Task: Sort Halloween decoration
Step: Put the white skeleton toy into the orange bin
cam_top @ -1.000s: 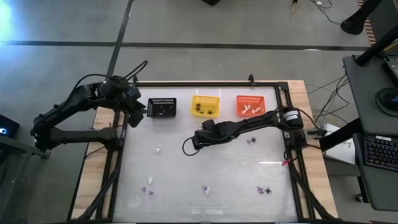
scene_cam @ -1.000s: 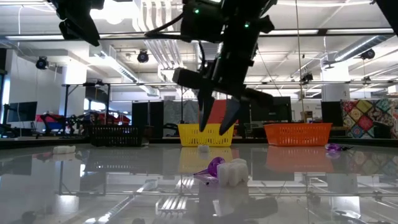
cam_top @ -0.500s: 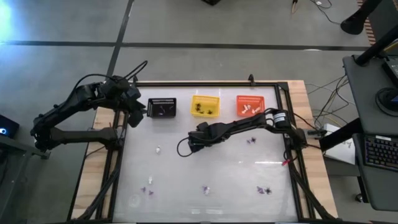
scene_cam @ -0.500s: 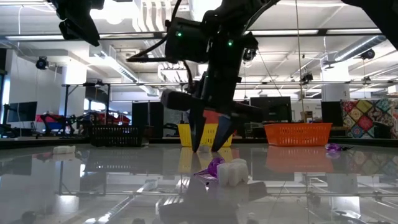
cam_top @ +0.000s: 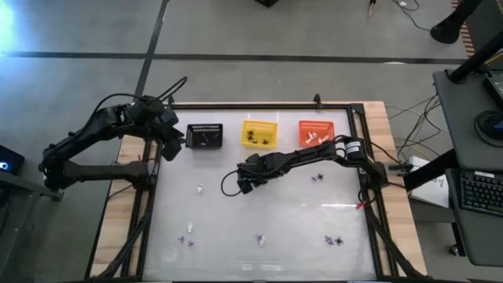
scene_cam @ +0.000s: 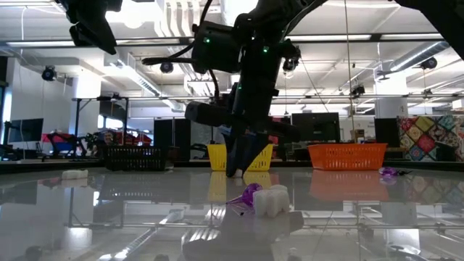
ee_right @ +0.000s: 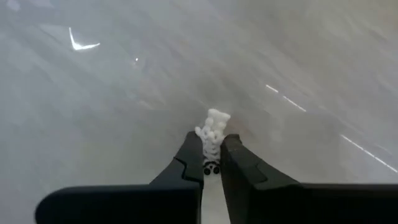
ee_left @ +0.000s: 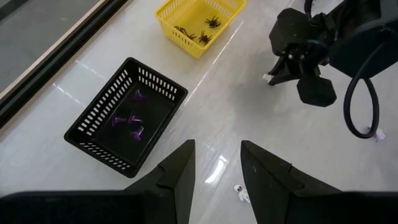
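Small Halloween decoration pieces lie scattered on the glossy white table: white ones (cam_top: pixel 200 189) and purple ones (cam_top: pixel 317 178), (cam_top: pixel 189 229), (cam_top: pixel 334 240). My right gripper (cam_top: pixel 242 187) is low over the table's middle, shut on a small knobbly white trinket (ee_right: pixel 212 132). It shows in the low view (scene_cam: pixel 236 170) in front of the yellow basket. My left gripper (ee_left: pixel 216 173) hangs open and high near the far left corner (cam_top: pixel 169 140), just left of the black basket (ee_left: pixel 124 118), touching nothing. My right gripper pinches the white trinket between its two fingers, at the end nearest the wrist (ee_right: pixel 211 160). The fingers come steeply from above, slanting in from the table's right. The trinket's other end (ee_right: pixel 215 118) sticks out past the fingertips toward the table; whether it rests there I cannot tell.
Along the far edge stand a black basket (cam_top: pixel 206 136) holding purple pieces, a yellow basket (cam_top: pixel 259 133) holding black spiders and an orange basket (cam_top: pixel 317 134) holding white pieces. A purple and a white piece (scene_cam: pixel 262 199) lie near the front edge. A dark frame (cam_top: pixel 149 204) borders the table.
My right gripper has come down to the table and a little toward its left edge, rolling its wrist somewhat. Its fingers, spread apart a moment ago, have shut on the white trinket.
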Motion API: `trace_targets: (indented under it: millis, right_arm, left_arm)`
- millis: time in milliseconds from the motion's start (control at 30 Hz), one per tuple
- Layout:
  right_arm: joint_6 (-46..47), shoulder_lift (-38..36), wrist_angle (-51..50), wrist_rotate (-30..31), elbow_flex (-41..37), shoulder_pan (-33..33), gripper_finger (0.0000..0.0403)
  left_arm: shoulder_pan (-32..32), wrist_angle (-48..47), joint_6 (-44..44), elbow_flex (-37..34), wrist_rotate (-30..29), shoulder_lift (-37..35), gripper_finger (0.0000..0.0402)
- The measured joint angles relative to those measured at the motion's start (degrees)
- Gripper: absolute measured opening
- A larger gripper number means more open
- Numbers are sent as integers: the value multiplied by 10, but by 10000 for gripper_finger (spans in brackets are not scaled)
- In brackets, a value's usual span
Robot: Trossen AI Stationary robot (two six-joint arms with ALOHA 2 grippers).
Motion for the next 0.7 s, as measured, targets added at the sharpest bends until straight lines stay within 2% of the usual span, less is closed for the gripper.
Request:
trace_targets:
  millis: [333, 700]
  right_arm:
    - [-17, -47, -46, 8, -4, 0, 14]
    - [1, -143, -239, 88, -2, -7, 13]
  left_arm:
    - [0, -1, 0, 0, 0, -8, 111]
    - [0, -1, 3, 0, 0, -11, 111]
